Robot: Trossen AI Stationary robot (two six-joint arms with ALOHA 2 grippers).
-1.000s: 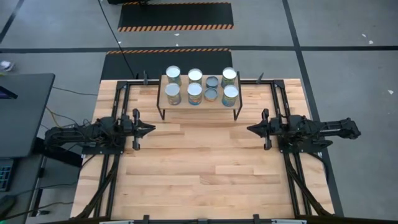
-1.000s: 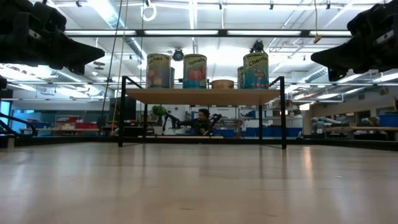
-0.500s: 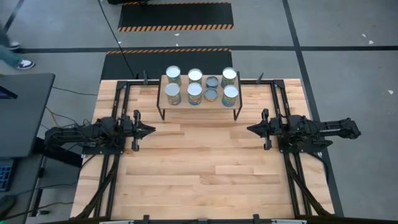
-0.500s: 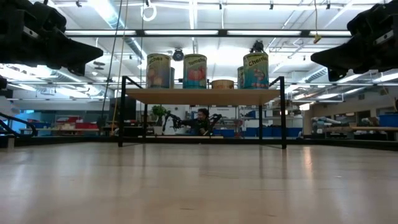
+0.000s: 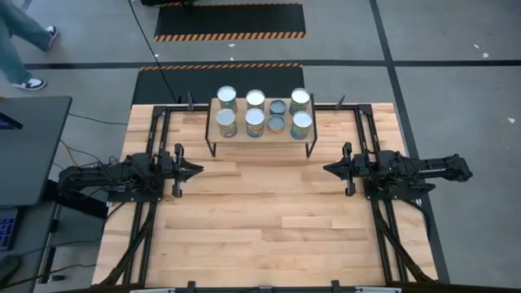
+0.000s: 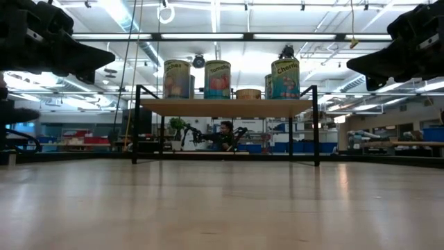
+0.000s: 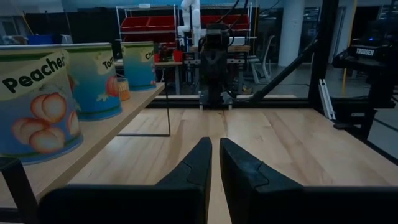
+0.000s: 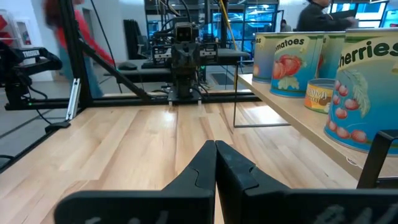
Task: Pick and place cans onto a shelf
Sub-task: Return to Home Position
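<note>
— looking along the worktop (image 5: 260,220), what comes first?

— pale, smooth wood planks. then the left arm (image 5: 122,175) and right arm (image 5: 407,169), one at each side, held above the wood and pointing inward at each other. each arm's dark jaws are pinched together, gripping nothing.

— and the cans (image 5: 255,121)?

— all eight stand upright on the shelf (image 5: 282,136), a light board on thin black wire legs at the worktop's far edge. it sits beyond and between the jaws, well apart from both. the cans make two rows of four: six tall ones with bright round lids, and two squat cans (image 5: 278,107) with dull grey lids. all are sealed. i can read a peaches can (image 7: 34,102), a tomatoes can (image 8: 286,62) and a cherries can (image 8: 367,93).
</note>
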